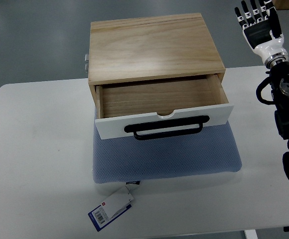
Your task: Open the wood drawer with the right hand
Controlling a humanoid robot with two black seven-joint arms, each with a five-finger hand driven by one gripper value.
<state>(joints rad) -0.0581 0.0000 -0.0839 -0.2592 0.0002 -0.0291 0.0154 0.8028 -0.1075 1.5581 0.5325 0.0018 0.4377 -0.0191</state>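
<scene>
A light wooden drawer box (152, 45) sits on a blue cushion (167, 159) on the white table (35, 149). Its drawer (159, 97) is pulled out toward me and looks empty inside. The drawer has a white front panel with a black handle (167, 128). My right hand (256, 20) is raised at the upper right, well away from the drawer, fingers extended and holding nothing. Its black forearm (286, 104) runs down the right edge. The left arm is not in view.
A white and blue tag (110, 208) hangs from the cushion's front edge onto the table. A small metal fitting (86, 60) shows at the box's back left. Grey floor lies beyond the table's far edge.
</scene>
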